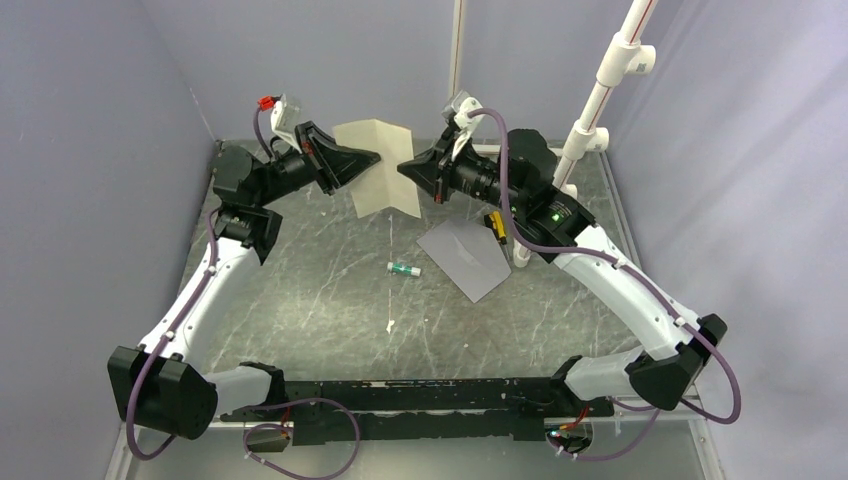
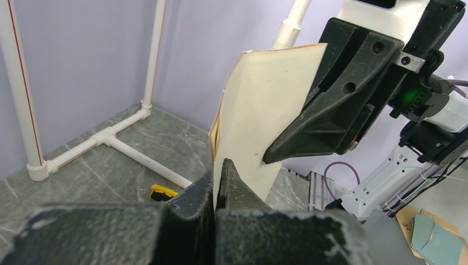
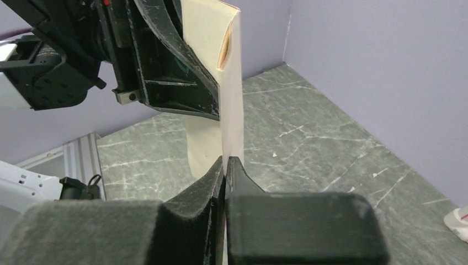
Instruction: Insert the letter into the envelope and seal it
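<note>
The letter (image 1: 378, 165) is held upright in the air above the back of the table, folded, its pale back outward and a tan inner face showing at the fold. My left gripper (image 1: 375, 157) is shut on its left edge and my right gripper (image 1: 402, 168) is just opening at its right edge. In the left wrist view the sheet (image 2: 265, 110) stands between my shut left fingers (image 2: 219, 165). In the right wrist view the sheet (image 3: 232, 110) rises from my slightly open right fingers (image 3: 226, 161). The grey envelope (image 1: 465, 258) lies flat on the table, below and right of the letter.
A small green-and-white tube (image 1: 404, 269) lies left of the envelope, and a white scrap (image 1: 390, 325) lies nearer the front. A yellow-and-black object (image 1: 494, 225) sits by the envelope's far corner. A white pipe frame (image 1: 600, 90) stands at the back right. Purple walls enclose the table.
</note>
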Robot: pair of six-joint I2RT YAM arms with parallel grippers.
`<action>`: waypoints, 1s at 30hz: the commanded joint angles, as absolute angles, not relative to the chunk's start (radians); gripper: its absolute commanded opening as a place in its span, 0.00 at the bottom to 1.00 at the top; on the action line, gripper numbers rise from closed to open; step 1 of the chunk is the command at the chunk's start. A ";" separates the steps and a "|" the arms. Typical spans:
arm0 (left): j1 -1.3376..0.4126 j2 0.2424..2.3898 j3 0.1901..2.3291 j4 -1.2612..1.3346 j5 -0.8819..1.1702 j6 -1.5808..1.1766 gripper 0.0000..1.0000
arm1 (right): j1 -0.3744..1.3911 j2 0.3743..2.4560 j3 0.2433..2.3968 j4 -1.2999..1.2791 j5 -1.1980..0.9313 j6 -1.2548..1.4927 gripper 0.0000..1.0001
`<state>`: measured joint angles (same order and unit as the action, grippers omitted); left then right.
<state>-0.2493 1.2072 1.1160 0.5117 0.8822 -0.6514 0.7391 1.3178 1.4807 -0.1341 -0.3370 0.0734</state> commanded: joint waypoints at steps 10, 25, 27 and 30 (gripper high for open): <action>-0.259 1.186 1.138 0.569 0.962 -0.617 0.02 | 0.729 1.263 1.543 -0.135 -0.475 0.078 0.70; -0.267 1.264 1.153 0.865 1.025 -0.785 0.02 | 0.643 1.203 1.462 -0.107 -0.401 0.176 0.73; -0.273 1.292 1.165 0.930 1.038 -0.823 0.03 | 0.635 1.240 1.485 -0.153 -0.489 0.162 0.71; -0.280 1.327 1.170 1.016 1.040 -0.888 0.02 | 0.630 1.301 1.550 -0.224 -0.674 0.133 0.70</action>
<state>-0.2691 1.2953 1.1267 0.8192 1.0107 -0.7792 0.6361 1.2388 1.4624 -0.1242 -0.4335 0.1585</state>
